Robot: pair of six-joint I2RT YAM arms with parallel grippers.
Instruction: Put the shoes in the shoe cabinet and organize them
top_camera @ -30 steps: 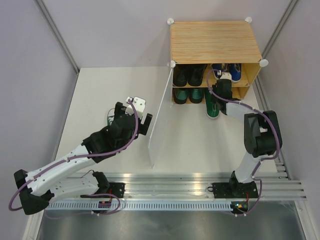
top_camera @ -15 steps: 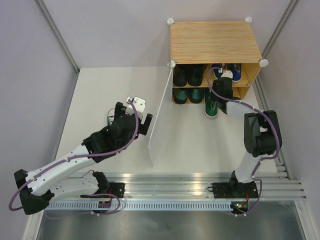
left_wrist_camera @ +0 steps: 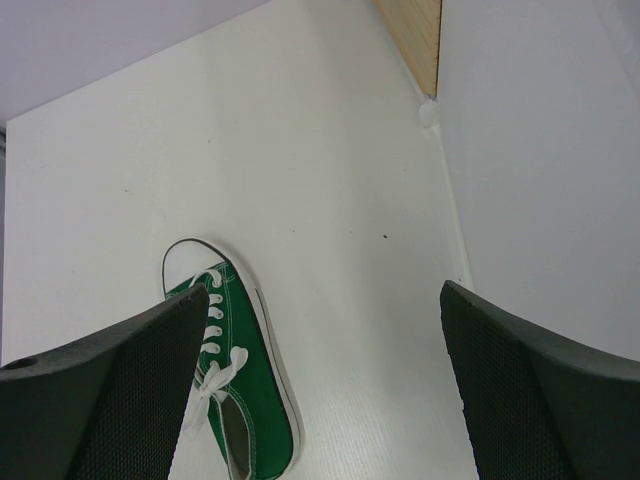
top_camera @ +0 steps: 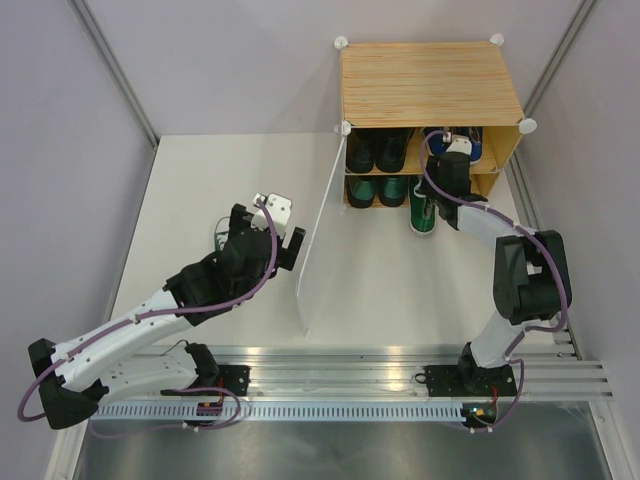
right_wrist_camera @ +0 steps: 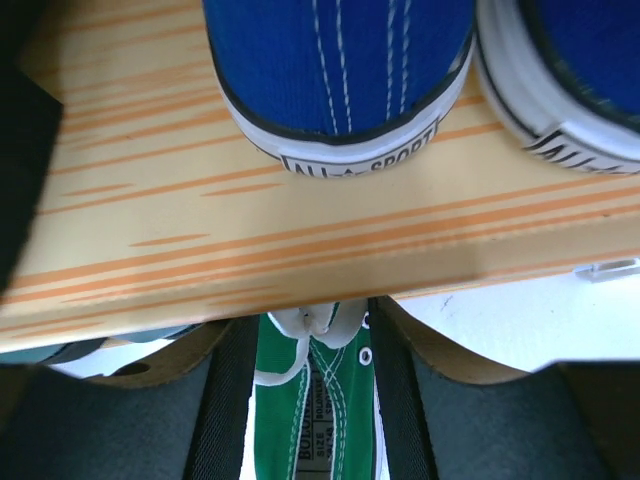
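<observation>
The shoe cabinet point(top_camera: 430, 85) stands at the back right. Black shoes point(top_camera: 378, 148) and blue sneakers point(top_camera: 465, 140) fill its upper shelf, and dark green shoes point(top_camera: 378, 190) sit lower left. One green sneaker point(top_camera: 423, 212) lies half inside the lower right space. My right gripper point(top_camera: 432, 192) is over it, open, fingers straddling the green sneaker point(right_wrist_camera: 320, 420) under the shelf board point(right_wrist_camera: 300, 230). The blue sneaker heels point(right_wrist_camera: 340, 60) show above. My left gripper point(top_camera: 266, 232) hangs wide open above the other green sneaker point(left_wrist_camera: 235, 370) on the table, holding nothing point(left_wrist_camera: 322, 300).
The translucent door panel point(top_camera: 320, 240) stands swung out toward the table's front, between the two arms. The cabinet's corner connector point(left_wrist_camera: 428, 112) shows at the far right of the left wrist view. Grey walls close in both sides of the table point(top_camera: 230, 170).
My right gripper's jaws have spread from shut to straddling the green sneaker, and that arm has risen a little and shifted slightly to the right with the shoe going a little further in. The left arm has not moved.
</observation>
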